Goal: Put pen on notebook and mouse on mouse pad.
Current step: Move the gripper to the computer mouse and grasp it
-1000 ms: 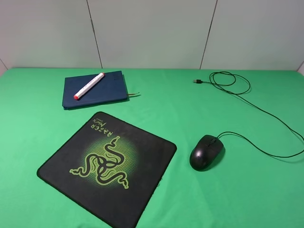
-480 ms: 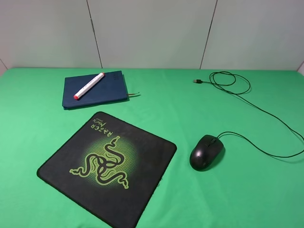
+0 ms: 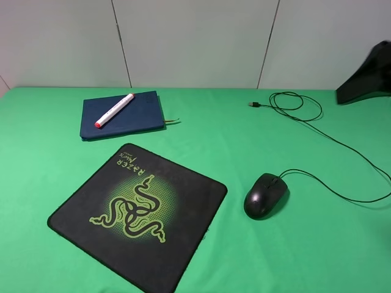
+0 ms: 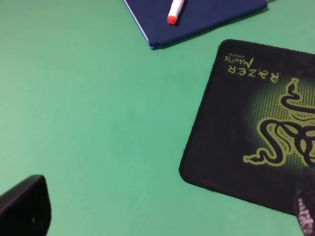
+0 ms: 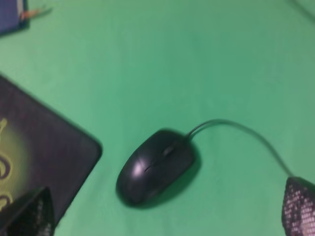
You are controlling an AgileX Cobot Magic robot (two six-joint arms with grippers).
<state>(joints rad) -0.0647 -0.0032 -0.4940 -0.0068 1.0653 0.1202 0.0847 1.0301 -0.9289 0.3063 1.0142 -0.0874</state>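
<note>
The white pen [image 3: 114, 110] with orange-red tips lies diagonally on the navy notebook [image 3: 122, 115] at the back left; its tip [image 4: 174, 10] also shows in the left wrist view. The black mouse pad [image 3: 139, 210] with the green snake logo lies front left. To its right, on the green cloth and off the pad, sits the glossy black mouse [image 3: 265, 195]. My right gripper [image 5: 165, 211] is moving open toward the mouse [image 5: 155, 164], with its arm [image 3: 366, 76] at the far right. My left gripper [image 4: 165, 216] is open over the cloth beside the pad's corner [image 4: 256, 128].
The mouse's thin black cable [image 3: 342, 152] loops across the right side of the green table to a USB plug [image 3: 253, 104] at the back. A ribbon bookmark [image 3: 173, 122] sticks out of the notebook. Grey wall panels stand behind the table.
The right arm has come into the exterior view at the upper right edge. The pen, notebook, pad and mouse have not moved.
</note>
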